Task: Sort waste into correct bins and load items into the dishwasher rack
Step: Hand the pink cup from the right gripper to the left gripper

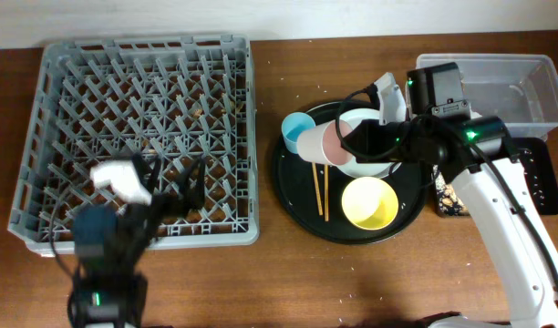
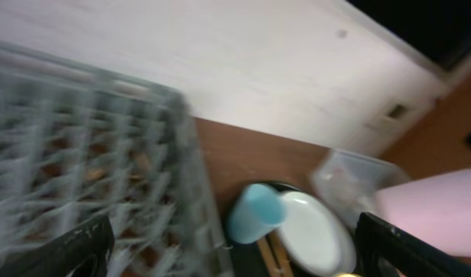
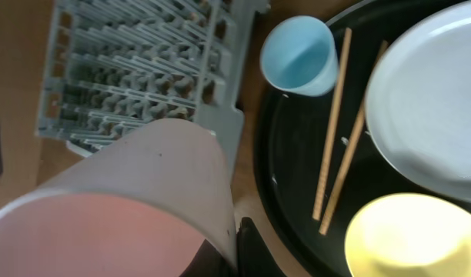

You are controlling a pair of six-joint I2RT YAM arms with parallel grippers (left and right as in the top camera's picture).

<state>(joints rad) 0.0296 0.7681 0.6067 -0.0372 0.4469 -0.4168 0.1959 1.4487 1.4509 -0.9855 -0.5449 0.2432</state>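
- Your right gripper [image 1: 354,139] is clamped on the pink-white cup [image 1: 332,144], holding it tilted over the round black tray [image 1: 288,196], toward 11 o'clock from the tray's centre.
- On that tray you have the blue cup [image 1: 297,130] at 10 o'clock, the white plate [image 3: 428,100] at 1, the yellow bowl [image 1: 370,202] at 5 and the two chopsticks [image 1: 320,191] at 8.
- Your left gripper [image 1: 183,187] hangs over the grey rack [image 1: 133,55] toward its 5 o'clock side, fingers wide apart and empty.
- The clear tub [image 1: 516,87] sits at 2 o'clock from the tray.
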